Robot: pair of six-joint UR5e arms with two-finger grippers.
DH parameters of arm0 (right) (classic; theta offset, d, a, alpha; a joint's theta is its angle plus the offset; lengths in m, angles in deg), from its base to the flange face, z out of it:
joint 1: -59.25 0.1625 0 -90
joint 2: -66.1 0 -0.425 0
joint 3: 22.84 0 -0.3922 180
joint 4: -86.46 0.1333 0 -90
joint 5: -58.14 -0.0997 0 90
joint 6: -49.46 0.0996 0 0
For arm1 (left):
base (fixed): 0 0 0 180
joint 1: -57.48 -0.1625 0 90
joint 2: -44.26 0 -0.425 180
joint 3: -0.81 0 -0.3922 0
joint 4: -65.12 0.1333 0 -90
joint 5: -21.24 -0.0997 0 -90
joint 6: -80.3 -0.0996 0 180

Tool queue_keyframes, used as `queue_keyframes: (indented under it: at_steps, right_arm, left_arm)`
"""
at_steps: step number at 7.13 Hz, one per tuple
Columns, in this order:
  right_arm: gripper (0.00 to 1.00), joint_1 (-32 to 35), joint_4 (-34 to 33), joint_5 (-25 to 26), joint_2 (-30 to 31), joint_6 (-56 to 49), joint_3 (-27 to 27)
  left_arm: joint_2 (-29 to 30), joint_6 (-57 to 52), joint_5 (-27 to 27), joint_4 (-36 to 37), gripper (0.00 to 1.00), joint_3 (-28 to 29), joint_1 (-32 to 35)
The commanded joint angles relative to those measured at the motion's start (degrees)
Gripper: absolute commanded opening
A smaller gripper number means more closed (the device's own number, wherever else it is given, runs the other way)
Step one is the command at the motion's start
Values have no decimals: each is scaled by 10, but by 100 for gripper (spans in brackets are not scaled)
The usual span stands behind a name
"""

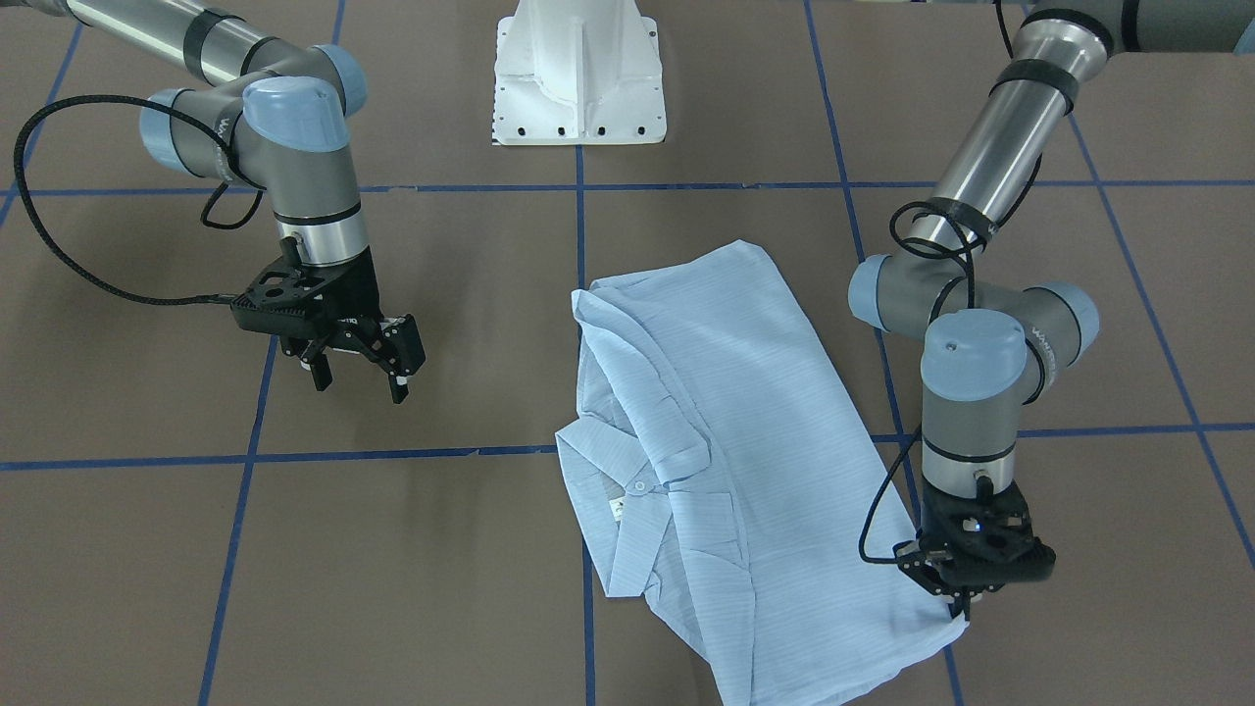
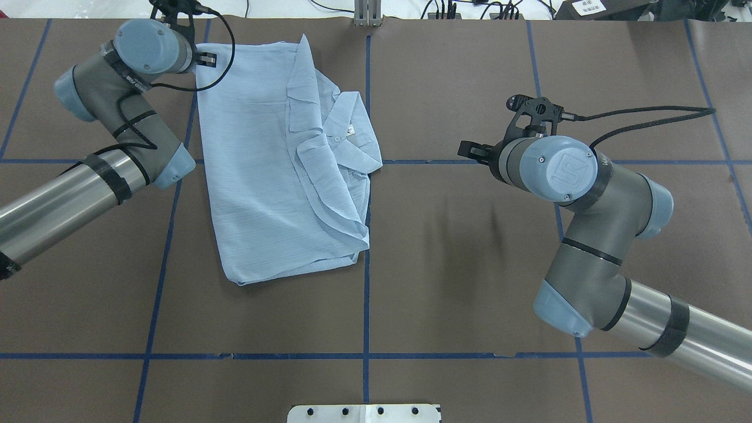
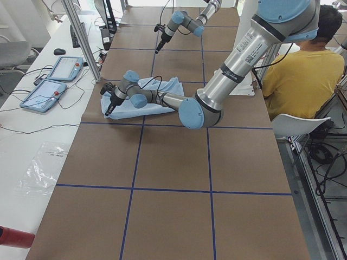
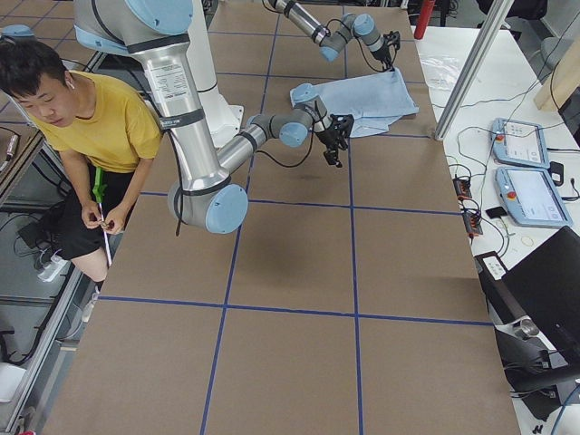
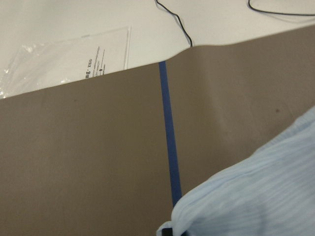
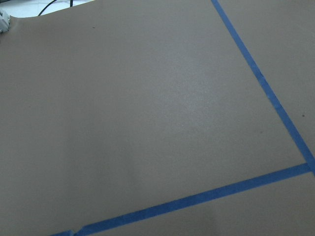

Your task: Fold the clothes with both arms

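The light blue shirt (image 1: 726, 461) lies folded on the brown table, collar (image 2: 346, 132) up, sleeves tucked in. It also shows in the side views (image 3: 160, 92) (image 4: 372, 95). My left gripper (image 1: 964, 600) is low at the shirt's outer corner near the table's far edge, its fingers shut together on the fabric there. The left wrist view shows that shirt corner (image 5: 256, 196) right under the camera. My right gripper (image 1: 358, 380) hangs open above bare table, well apart from the shirt, with nothing between its fingers (image 1: 397, 382). The right wrist view shows mostly table and blue tape.
The white pedestal base (image 1: 578, 78) stands at the robot's side of the table. A seated person in a yellow shirt (image 4: 91, 118) is beside it. Teach pendants (image 4: 521, 145) and a plastic bag (image 5: 64, 59) lie on the white bench beyond the table's far edge.
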Motion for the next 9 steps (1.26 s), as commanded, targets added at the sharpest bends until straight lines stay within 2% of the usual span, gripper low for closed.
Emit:
queue_keyframes:
  at_steps: [1, 2, 3, 5, 8, 9]
  right_arm:
    - [100, -12, 0, 2, -5, 2, 1]
    - [100, -18, -8, 2, -28, 10, 7]
    - [100, -24, -11, 4, -65, 42, 36]
    - [96, -34, -65, 4, -189, 143, 157]
    - [86, -51, -74, 10, -277, 251, 254]
    - [81, -60, -69, 43, -293, 262, 276]
  left_arm:
    - [-27, -28, 38, -16, 99, -37, 12]
    - [-55, -70, 74, -15, 100, -97, 22]
    - [-90, -92, 144, -16, 100, -140, 33]
    - [-138, -82, 154, -16, 100, -203, 33]
    - [-153, -75, 153, -16, 100, -219, 33]
    - [-154, -75, 153, -16, 100, -219, 33]
